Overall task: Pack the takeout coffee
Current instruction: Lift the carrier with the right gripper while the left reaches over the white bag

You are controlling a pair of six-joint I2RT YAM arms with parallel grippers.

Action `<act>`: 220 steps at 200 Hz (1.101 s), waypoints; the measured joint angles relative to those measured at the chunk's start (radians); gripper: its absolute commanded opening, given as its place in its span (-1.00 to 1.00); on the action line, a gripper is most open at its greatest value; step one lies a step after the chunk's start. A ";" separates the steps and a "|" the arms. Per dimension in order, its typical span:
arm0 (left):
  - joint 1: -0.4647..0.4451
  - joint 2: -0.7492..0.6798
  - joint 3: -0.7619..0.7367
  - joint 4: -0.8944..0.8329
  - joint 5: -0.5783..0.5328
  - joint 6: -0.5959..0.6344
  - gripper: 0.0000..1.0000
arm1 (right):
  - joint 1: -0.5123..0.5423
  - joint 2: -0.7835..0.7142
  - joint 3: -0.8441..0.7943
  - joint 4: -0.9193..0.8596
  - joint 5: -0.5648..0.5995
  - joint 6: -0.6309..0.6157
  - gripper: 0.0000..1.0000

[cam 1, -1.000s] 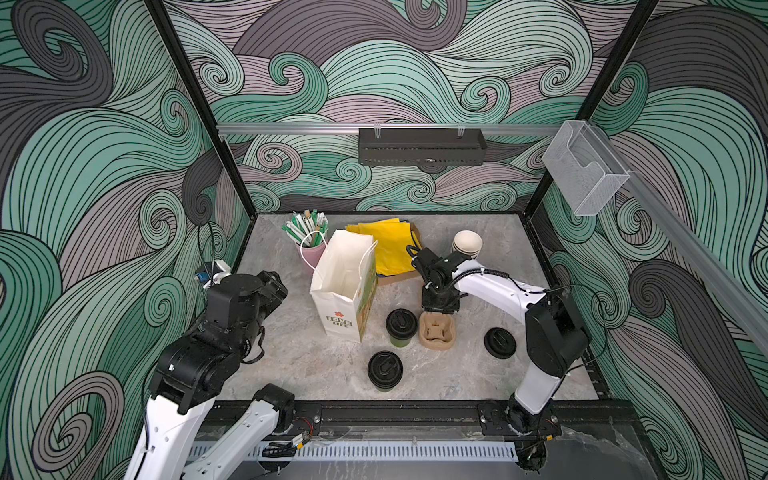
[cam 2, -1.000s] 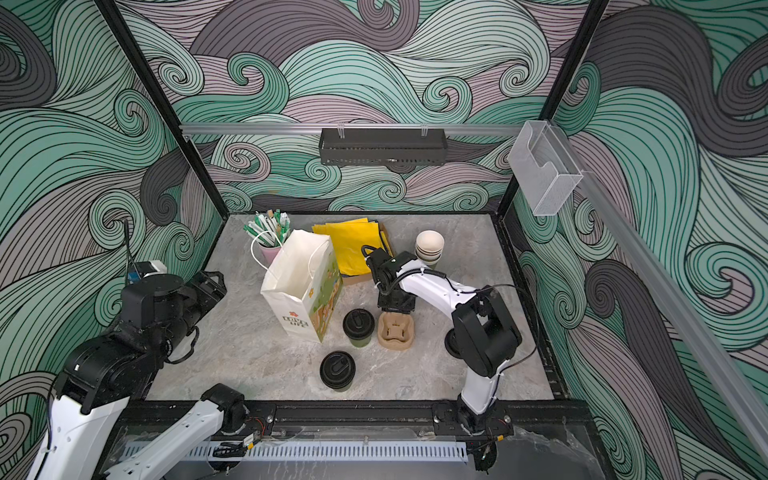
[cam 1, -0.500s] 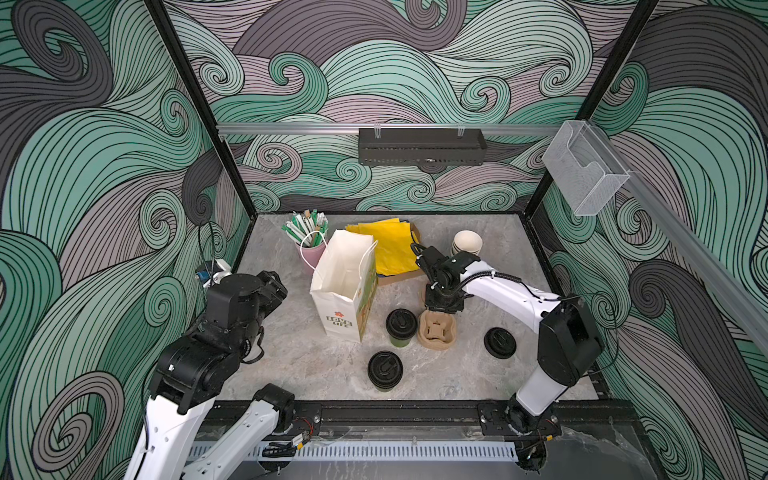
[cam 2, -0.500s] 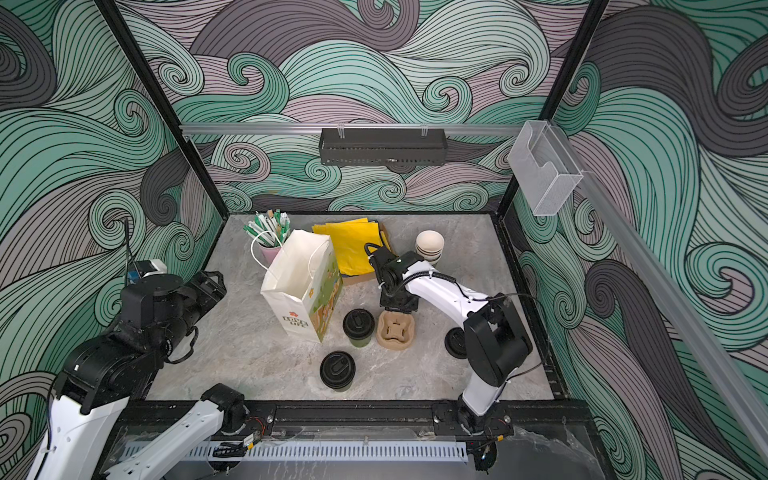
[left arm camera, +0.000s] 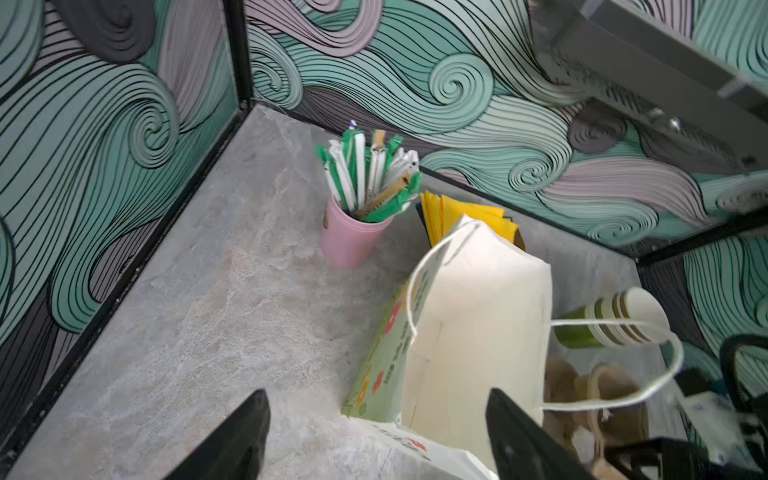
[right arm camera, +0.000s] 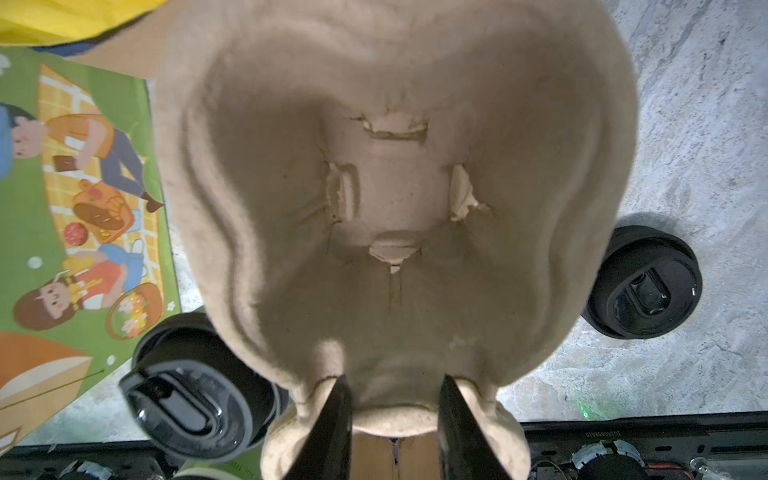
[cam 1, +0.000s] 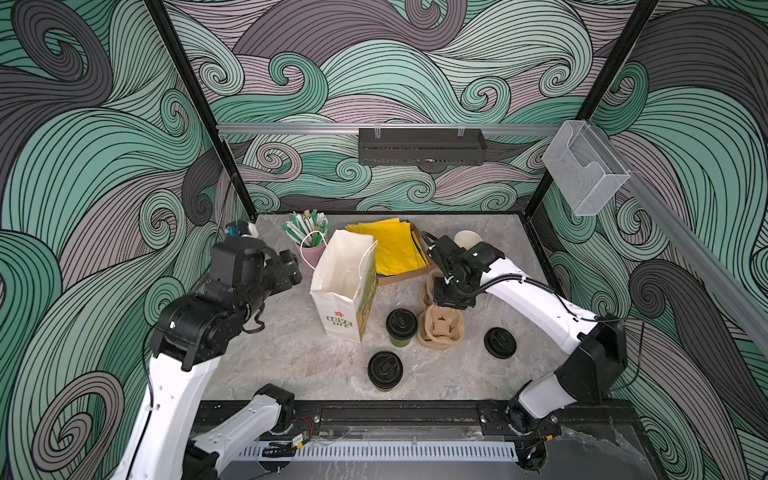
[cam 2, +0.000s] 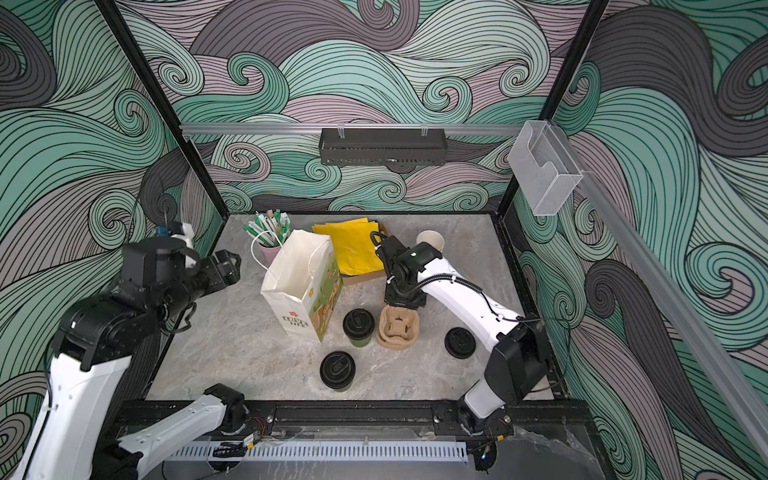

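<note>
Currently the right gripper point(right arm camera: 395, 384) is pinched narrow on the rim of the pulp cup carrier point(cam 1: 441, 332), and the takeout coffee point(cam 1: 401, 325) stands upright on the bench point(cam 1: 291, 353) just beside that gripper, between the carrier and the paper bag point(cam 1: 338, 307). Beyond the bag, the left gripper point(left arm camera: 376, 401) hangs wide and empty, its jaws facing the bag.

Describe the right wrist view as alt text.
A brown pulp cup carrier fills the frame, the right end effector pinching its near rim. A black-lidded cup and illustrated paper bag flank one side, a loose black lid the other.
</note>
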 measured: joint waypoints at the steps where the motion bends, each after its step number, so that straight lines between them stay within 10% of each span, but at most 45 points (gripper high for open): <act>1: 0.000 0.006 0.010 -0.004 0.004 0.003 0.71 | 0.000 -0.002 0.001 -0.002 0.000 0.000 -0.57; 40: 0.013 0.224 0.265 -0.146 0.146 0.166 0.79 | 0.000 -0.115 0.024 -0.071 -0.025 0.003 -0.56; 138: 0.018 0.404 0.186 -0.183 0.104 0.275 0.80 | 0.000 -0.176 0.032 -0.107 -0.074 0.022 -0.56; 220: 0.053 0.436 0.050 -0.094 0.134 0.277 0.00 | -0.001 -0.175 0.042 -0.111 -0.077 0.026 -0.56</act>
